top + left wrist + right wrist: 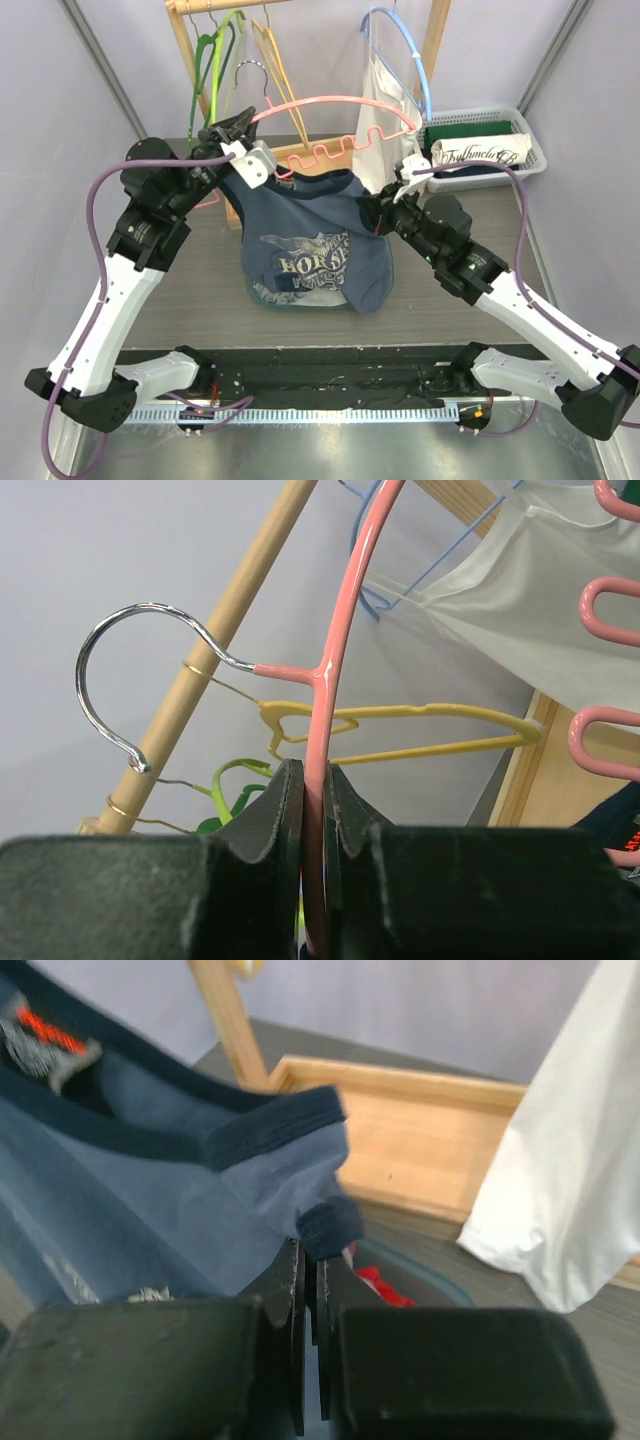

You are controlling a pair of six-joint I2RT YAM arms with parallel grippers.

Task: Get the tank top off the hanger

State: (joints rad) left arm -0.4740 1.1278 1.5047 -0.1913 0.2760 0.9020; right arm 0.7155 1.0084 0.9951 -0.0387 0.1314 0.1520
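With our left hand (313, 800) clamped on the pink hanger (320, 675) and our right hand (305, 1260) pinching the tank top (310, 240) hanging beneath it, we judged a sideways pull off a steadied hanger best.

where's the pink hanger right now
In the top view the pink hanger is held up centre rear, in front of the wooden rack, clamped near its hook by the left gripper, the tank top hanging just below it.
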